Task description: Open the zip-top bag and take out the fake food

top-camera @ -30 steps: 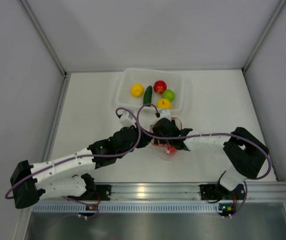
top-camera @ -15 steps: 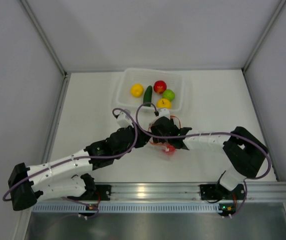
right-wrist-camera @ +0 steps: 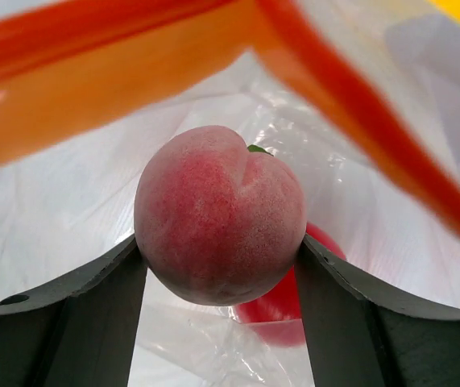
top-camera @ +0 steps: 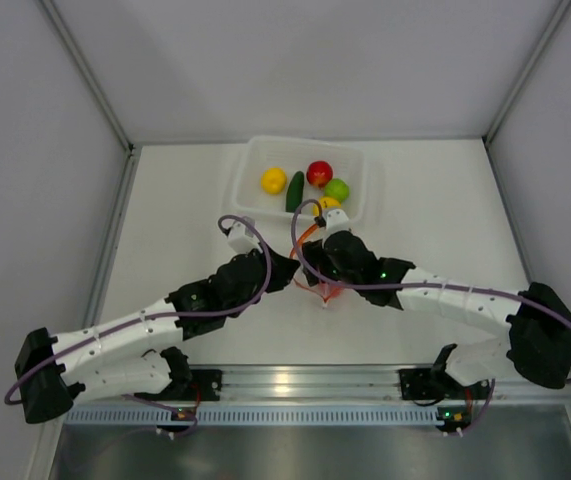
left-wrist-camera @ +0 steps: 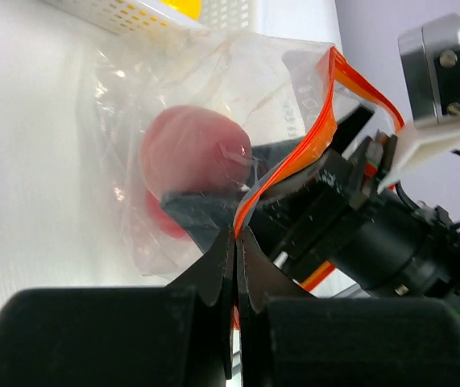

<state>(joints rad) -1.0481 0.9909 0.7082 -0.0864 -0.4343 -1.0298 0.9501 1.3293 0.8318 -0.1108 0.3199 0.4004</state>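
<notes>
Zip-top bag point(left-wrist-camera: 183, 79) open; right end effector point(right-wrist-camera: 220, 250) grips peach point(right-wrist-camera: 218, 211).

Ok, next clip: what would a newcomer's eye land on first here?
A round pink fake peach fills the right wrist view, clamped in the right end effector inside the small clear crinkly zip-top bag at mid-table. The left end effector pinches the bag's edge at its orange-red zip strip. Behind, a translucent white rectangular basket holds more bright fake fruit and a dark green cucumber.
</notes>
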